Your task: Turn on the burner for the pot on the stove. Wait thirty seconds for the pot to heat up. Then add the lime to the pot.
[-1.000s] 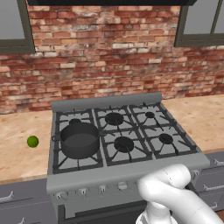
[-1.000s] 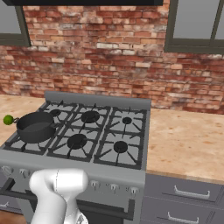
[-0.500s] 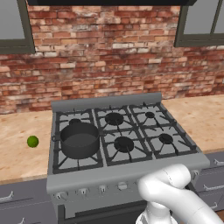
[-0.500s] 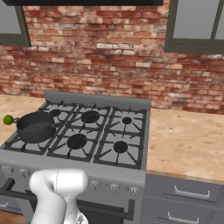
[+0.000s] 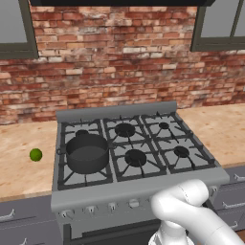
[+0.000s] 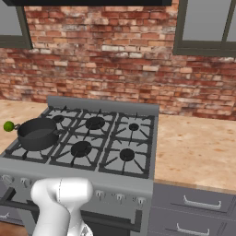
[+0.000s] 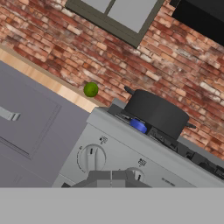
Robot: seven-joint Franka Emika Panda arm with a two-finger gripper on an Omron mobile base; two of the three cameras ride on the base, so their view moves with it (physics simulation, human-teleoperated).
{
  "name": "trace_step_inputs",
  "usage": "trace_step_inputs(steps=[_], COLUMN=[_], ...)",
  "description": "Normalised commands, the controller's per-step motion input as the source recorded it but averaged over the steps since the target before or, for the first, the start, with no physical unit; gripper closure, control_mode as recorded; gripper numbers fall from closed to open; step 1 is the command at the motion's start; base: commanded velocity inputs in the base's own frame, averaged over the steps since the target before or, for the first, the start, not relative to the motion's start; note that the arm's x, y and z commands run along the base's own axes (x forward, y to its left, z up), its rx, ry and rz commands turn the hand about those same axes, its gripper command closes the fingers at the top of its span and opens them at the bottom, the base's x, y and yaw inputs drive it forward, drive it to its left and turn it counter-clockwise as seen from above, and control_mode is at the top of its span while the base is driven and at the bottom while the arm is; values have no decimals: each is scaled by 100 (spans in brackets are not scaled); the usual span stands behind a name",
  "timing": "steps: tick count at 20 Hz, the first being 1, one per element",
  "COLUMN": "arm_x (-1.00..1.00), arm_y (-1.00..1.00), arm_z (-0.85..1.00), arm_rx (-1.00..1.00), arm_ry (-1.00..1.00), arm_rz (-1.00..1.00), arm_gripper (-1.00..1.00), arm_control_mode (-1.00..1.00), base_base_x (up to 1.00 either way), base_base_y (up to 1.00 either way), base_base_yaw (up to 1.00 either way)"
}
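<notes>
While the pot (image 5: pixel 87 152) sits on the front-left section of the stove (image 5: pixel 139 184), its dark grey wall standing lidless over the grate, a small blue flame (image 7: pixel 138 126) shows beneath it in the hand view — the burner under it is lit. The lime (image 5: pixel 35 154) lies on the wooden counter (image 5: pixel 24 158) to the left of the stove, near the pot but apart from it; from the right base view it peeks out just beyond the pot's far handle, and in the hand view it rests on the counter edge against the brick wall (image 5: pixel 119 57). The gripper (image 7: pixel 112 178) is low in front of the stove's control panel, its dark finger tips drawn together with no gap between them and nothing held, just by the round knobs (image 7: pixel 91 158) on the grey front. The white arm (image 5: pixel 189 215) bends down in front of the range, below the row of knobs. The other five burners lie bare under their grates — no flame shows on them. Grey drawers (image 6: pixel 193 207) run under the counter to the right of the stove.
</notes>
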Motion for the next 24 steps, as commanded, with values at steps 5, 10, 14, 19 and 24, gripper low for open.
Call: trace_step_inputs(steps=[5,10,14,19,24], arm_x=[0,0,0,0,0], arm_y=[0,0,0,0,0], arm_z=[0,0,0,0,0], arm_rx=[0,0,0,0,0], arm_ry=[0,0,0,0,0], arm_rz=[0,0,0,0,0], arm_gripper=[100,100,100,100,100], arm_control_mode=[-100,-100,-100,-100,-100], base_base_x=[0,0,0,0,0], base_base_y=[0,0,0,0,0], base_base_yaw=[0,0,0,0,0])
